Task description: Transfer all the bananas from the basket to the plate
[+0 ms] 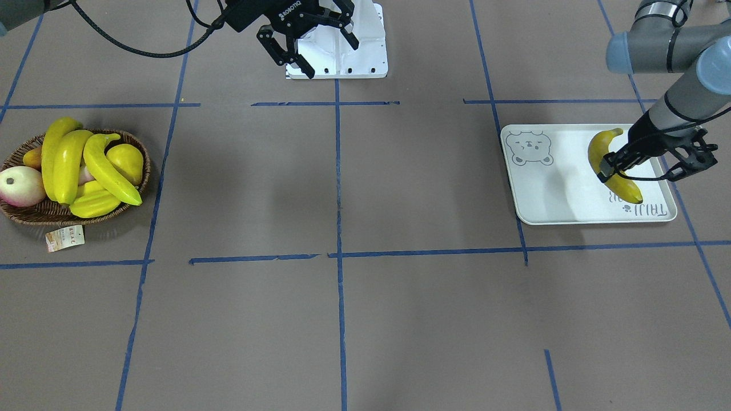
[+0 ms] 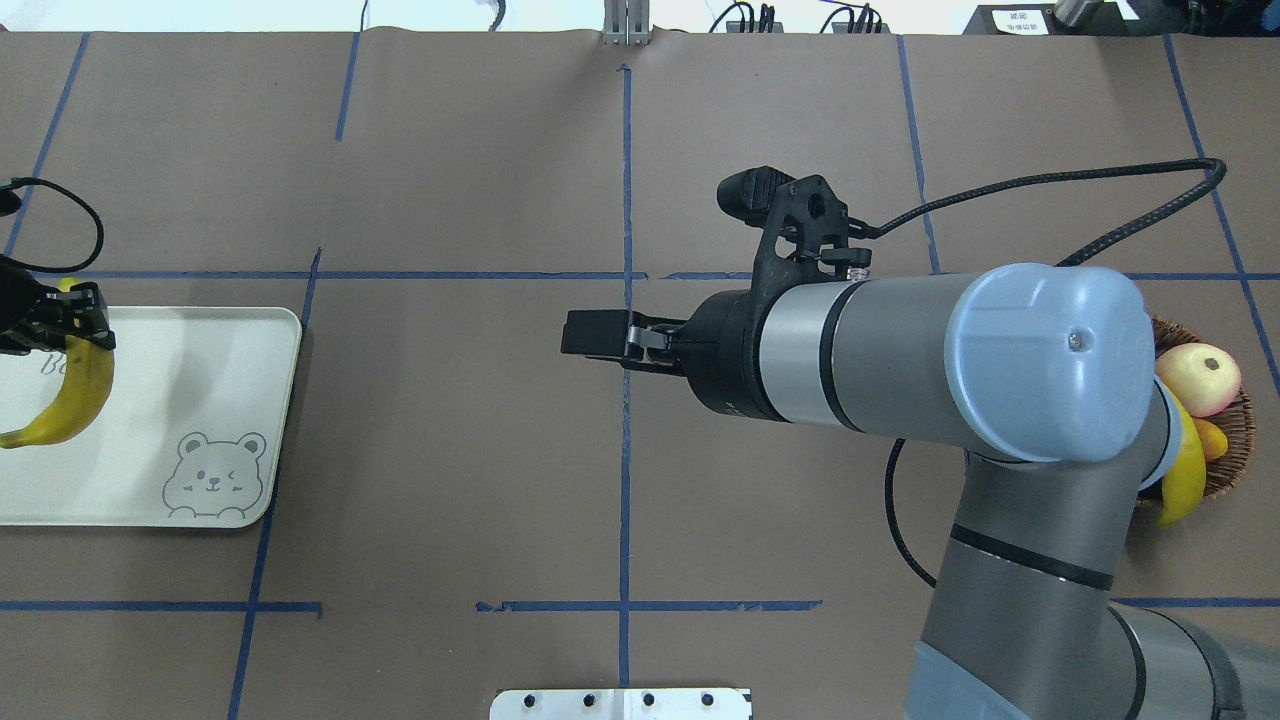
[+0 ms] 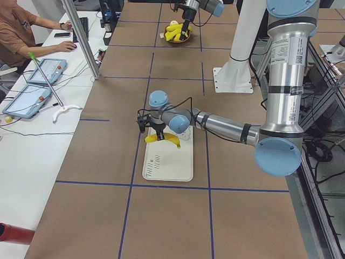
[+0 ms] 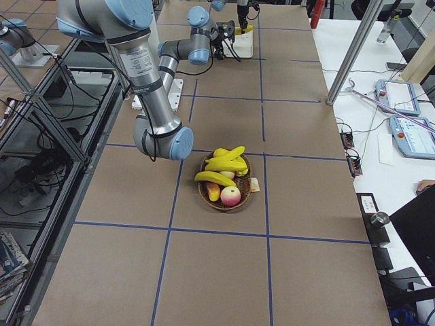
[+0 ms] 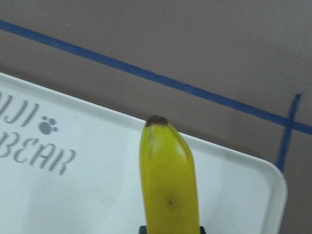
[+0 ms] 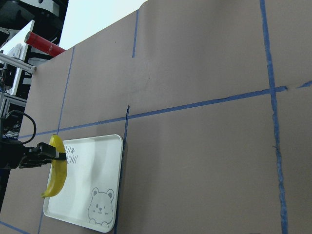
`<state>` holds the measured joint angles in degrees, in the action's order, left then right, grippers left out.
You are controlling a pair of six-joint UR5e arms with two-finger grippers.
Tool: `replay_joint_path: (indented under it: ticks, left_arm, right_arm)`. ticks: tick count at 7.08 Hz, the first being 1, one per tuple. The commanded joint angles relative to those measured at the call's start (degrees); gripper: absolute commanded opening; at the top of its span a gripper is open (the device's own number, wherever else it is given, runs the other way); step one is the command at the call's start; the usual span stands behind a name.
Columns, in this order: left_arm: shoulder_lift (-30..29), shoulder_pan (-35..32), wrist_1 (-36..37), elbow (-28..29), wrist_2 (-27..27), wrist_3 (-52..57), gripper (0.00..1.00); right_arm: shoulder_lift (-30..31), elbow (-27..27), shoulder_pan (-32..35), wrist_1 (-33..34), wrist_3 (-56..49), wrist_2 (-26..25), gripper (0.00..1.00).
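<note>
My left gripper [image 1: 618, 165] is shut on a yellow banana [image 1: 599, 149] and holds it over the white plate [image 1: 542, 194], near the corner with the lettering. The wrist view shows that banana [image 5: 168, 180] above the plate [image 5: 87, 190], its dark tip pointing to the rim. Three more bananas [image 1: 105, 171] lie in the wicker basket [image 1: 34, 216] at the table's other end. Near the robot's base, my right gripper [image 1: 308, 43] hangs open and holds nothing, far from both.
The basket also holds a yellow pear [image 1: 127, 162], a ridged starfruit [image 1: 94, 204] and a pink-white round fruit [image 1: 20, 185]. A paper tag [image 1: 65, 237] lies in front of it. Blue tape lines cross the brown table. The white base plate [image 1: 354, 51] sits at the robot's side.
</note>
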<state>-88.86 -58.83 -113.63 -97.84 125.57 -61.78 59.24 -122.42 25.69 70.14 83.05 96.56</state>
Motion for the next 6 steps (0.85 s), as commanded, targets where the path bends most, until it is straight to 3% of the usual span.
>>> replay_joint_path:
  ticks: [1, 3, 4, 5, 6]
  left_arm:
    - [0.3, -0.3, -0.4, 4.2, -0.1, 0.6, 0.0]
    - [2.2, -0.3, -0.4, 4.1, -0.1, 0.6, 0.0]
    - [2.3, -0.3, -0.4, 4.3, -0.1, 0.6, 0.06]
    - [2.3, -0.3, -0.5, 4.7, -0.9, 0.6, 0.75]
    - [2.2, -0.3, -0.5, 4.7, -3.6, 0.7, 1.0]
  right_arm:
    - [0.1, 0.1, 0.0, 0.0, 0.0, -0.1, 1.0]
    - [0.1, 0.0, 0.0, -0.1, 0.0, -0.1, 1.0]
    - [0.1, 0.1, 0.0, 0.0, 0.0, -0.1, 1.0]
    - [0.1, 0.1, 0.0, -0.1, 0.0, -0.1, 1.0]
    - [0.1, 0.1, 0.0, -0.1, 0.0, -0.1, 1.0]
